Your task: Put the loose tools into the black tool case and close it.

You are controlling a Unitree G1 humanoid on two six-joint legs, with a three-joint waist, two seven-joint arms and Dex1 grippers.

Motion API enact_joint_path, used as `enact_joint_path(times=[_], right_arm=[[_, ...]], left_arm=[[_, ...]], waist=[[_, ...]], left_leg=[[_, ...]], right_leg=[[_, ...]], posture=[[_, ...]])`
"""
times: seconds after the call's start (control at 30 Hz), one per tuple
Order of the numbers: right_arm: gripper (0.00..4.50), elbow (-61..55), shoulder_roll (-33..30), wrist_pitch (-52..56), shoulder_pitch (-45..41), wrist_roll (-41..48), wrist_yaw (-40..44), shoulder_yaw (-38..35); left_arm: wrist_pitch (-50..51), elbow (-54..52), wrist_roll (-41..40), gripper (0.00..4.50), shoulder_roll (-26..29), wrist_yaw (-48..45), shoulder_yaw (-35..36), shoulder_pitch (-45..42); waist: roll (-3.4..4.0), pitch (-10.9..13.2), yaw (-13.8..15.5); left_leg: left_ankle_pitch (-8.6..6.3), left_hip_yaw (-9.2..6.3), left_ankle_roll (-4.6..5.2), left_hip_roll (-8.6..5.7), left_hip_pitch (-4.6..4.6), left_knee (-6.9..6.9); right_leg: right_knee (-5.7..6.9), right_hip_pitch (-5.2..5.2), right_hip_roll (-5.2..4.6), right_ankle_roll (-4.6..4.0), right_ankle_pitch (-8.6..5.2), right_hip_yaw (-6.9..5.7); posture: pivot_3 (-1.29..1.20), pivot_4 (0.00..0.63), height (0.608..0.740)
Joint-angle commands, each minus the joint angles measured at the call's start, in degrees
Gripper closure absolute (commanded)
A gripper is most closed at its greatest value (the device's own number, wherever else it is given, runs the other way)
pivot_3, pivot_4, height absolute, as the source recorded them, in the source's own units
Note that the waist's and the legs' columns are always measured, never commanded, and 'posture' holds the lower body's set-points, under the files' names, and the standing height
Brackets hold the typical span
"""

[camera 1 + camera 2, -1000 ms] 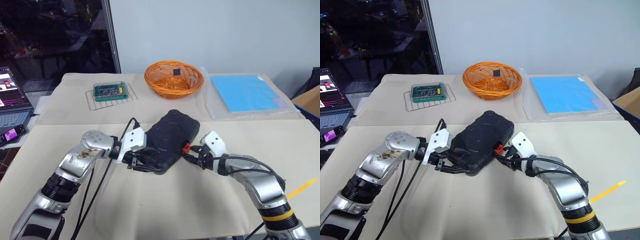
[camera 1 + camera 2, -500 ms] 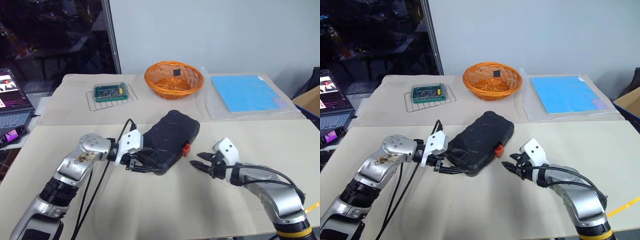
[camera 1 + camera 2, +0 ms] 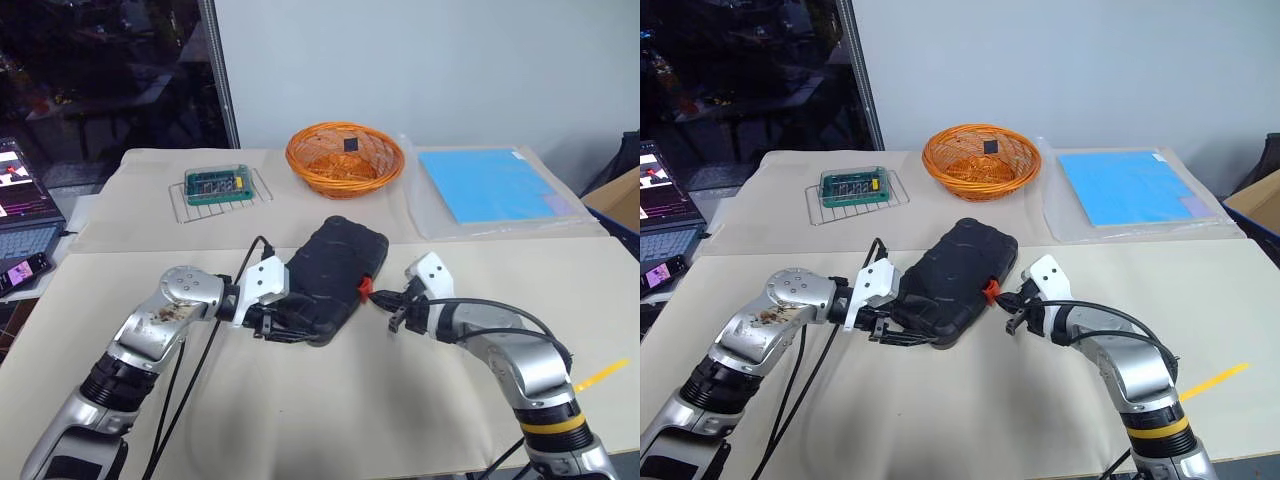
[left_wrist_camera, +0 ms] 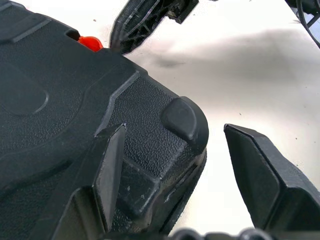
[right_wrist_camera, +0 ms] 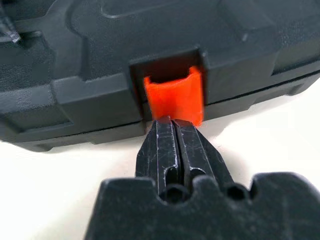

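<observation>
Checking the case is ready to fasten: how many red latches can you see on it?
1. A single red latch sits mid-way along the edge of the black tool case that faces the right end effector, whose shut tips meet it. Other edges are not fully visible, so more may be hidden.

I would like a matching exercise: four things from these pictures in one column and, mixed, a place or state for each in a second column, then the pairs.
Things:
1. black tool case
2. red latch
3. left gripper
4. orange wicker basket

Places or states:
A. open, astride the case's corner
B. far side of the table
C. closed, lying flat
D. at the tips of the shut right gripper

Pairs: 1-C, 2-D, 3-A, 4-B
</observation>
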Motion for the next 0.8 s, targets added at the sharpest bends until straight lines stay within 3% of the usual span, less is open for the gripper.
enact_joint_path(times=[0.03,0.4,0.6,0.8], right_arm=[[4.43,-3.9,0.5,-0.7,0.9,4.4,0.4,-5.1],[4.43,2.0,3.9,-3.5,-3.6,4.8,-0.5,-4.9],[4.43,7.2,2.4,-6.1,-2.9,0.3,0.6,-0.1],[4.43,11.2,2.1,-9.7,-2.1,-3.0,1.2,3.1]], left_arm=[[3.2,0.7,1.2,1.17,0.7,0.0,-2.1,1.4],[8.7,-3.0,0.1,1.17,0.6,0.9,-2.0,-0.6],[13.6,-6.5,-1.0,1.17,0.0,2.6,-2.3,-2.0],[16.6,-7.3,-1.8,1.17,-0.2,3.1,-2.1,-3.5]], waist=[[0.00,0.0,0.0],[0.01,0.0,0.0],[0.01,0.0,0.0],[0.00,0.0,0.0]], left_leg=[[-0.02,0.01,0.01,-0.01,0.00,0.00],[-0.04,-0.01,0.01,-0.02,-0.02,0.00],[-0.05,-0.02,0.02,-0.05,-0.07,-0.04],[-0.04,-0.05,0.00,-0.04,0.10,-0.04]], right_leg=[[-0.01,0.00,-0.01,-0.02,0.01,0.00],[-0.02,0.00,-0.01,0.10,-0.09,-0.01],[-0.02,-0.02,0.00,-0.19,0.05,-0.01],[-0.01,0.12,0.01,0.17,-0.18,-0.01]], posture=[[0.00,0.150,0.740],[0.00,0.150,0.740],[0.00,0.150,0.740],[0.00,0.150,0.740]])
